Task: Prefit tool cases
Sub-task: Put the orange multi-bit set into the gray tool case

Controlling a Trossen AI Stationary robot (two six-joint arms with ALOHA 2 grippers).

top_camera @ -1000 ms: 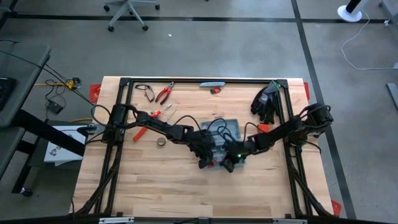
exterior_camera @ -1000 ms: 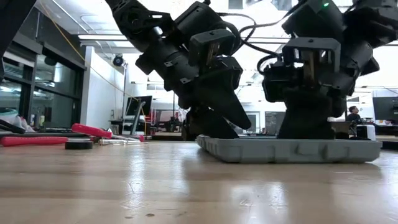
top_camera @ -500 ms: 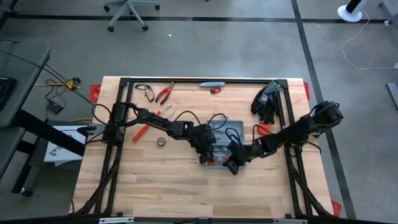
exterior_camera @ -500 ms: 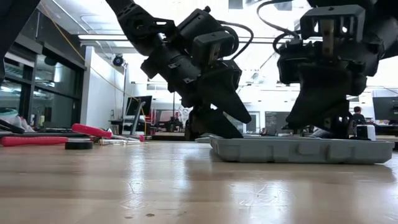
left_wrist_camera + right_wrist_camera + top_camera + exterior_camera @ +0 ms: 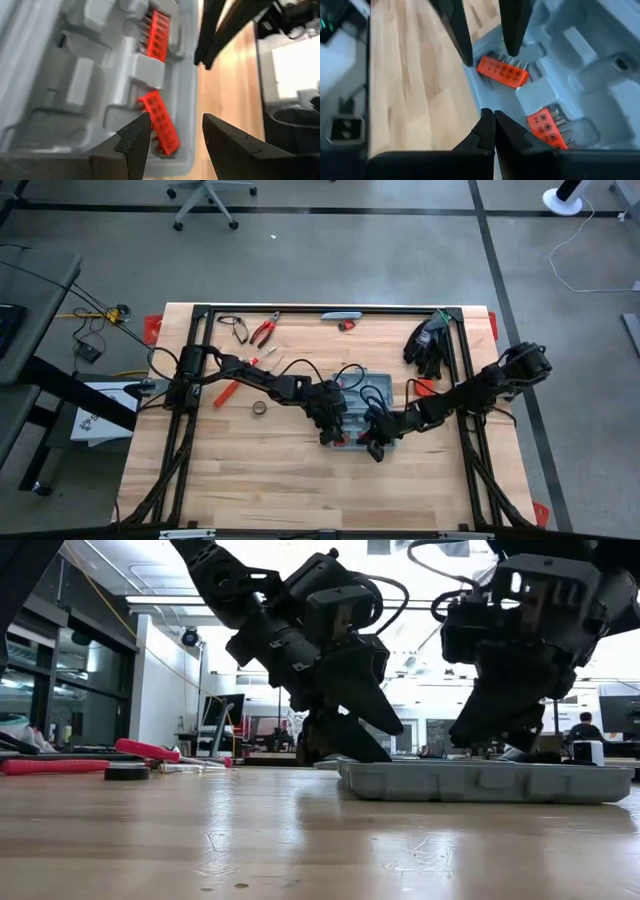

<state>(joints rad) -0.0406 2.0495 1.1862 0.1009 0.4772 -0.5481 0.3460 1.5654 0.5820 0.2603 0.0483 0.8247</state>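
The grey tool case (image 5: 369, 387) lies open and flat at the table's middle, its moulded slots facing up (image 5: 75, 75). One red bit holder (image 5: 157, 30) sits in a slot. A second red bit holder (image 5: 161, 125) lies slanted at the case's near edge. My left gripper (image 5: 172, 137) is open, its fingers astride that loose holder's end (image 5: 502, 70). My right gripper (image 5: 494, 131) is shut and hangs just above the case's near rim (image 5: 480, 782), to the right of the left gripper. My left gripper slants down over the loose red bit holder (image 5: 150, 107), one finger on each side of its end. I cannot tell whether a fingertip (image 5: 140, 125) touches it.
Red-handled pliers (image 5: 264, 331), another red-handled tool (image 5: 225, 393) and a small tape roll (image 5: 259, 408) lie at the left. Black gloves (image 5: 428, 345) lie at the far right. Bare wood spans the table's near half.
My right gripper has risen off the case and rolled, staying shut. The case has slid a little toward the table's right edge, still flat on the table.
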